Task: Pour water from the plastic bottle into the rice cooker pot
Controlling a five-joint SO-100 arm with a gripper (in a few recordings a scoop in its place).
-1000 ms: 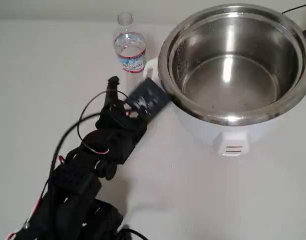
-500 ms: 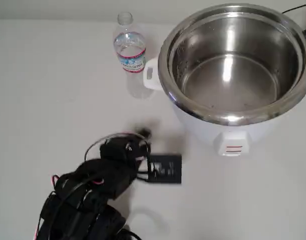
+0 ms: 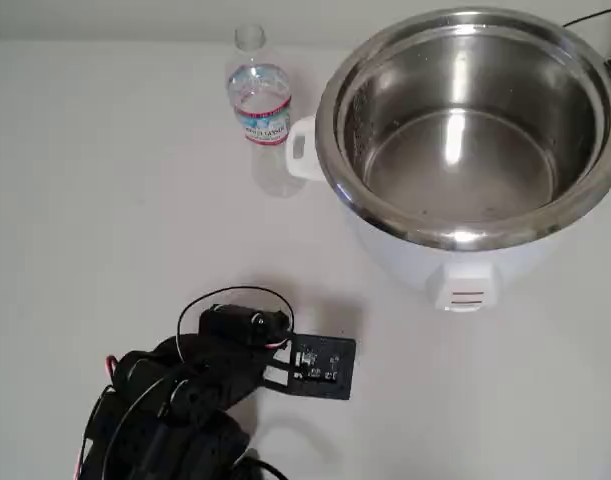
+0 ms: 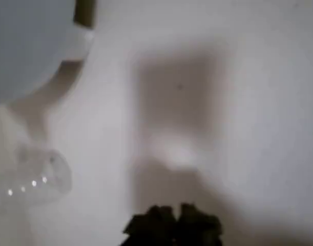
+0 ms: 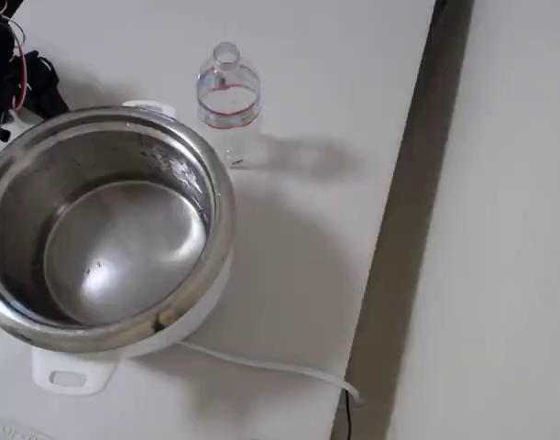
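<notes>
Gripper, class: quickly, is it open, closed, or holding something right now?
Gripper: closed. It holds nothing: the plastic bottle stands apart.

White table (image 3: 105,200); white cord (image 5: 261,365) (fixed view) trailing toward edge.

White table (image 3: 105,180) w/ matte top, evenly lit, soft shadows. In fixed view the table (image 5: 353,110) edge runs diagonally top to bottom; dark gap (image 5: 399,247) just beside it, then pale plain surface (image 5: 499,229) on the right, floor or wall, can't tell which
</notes>
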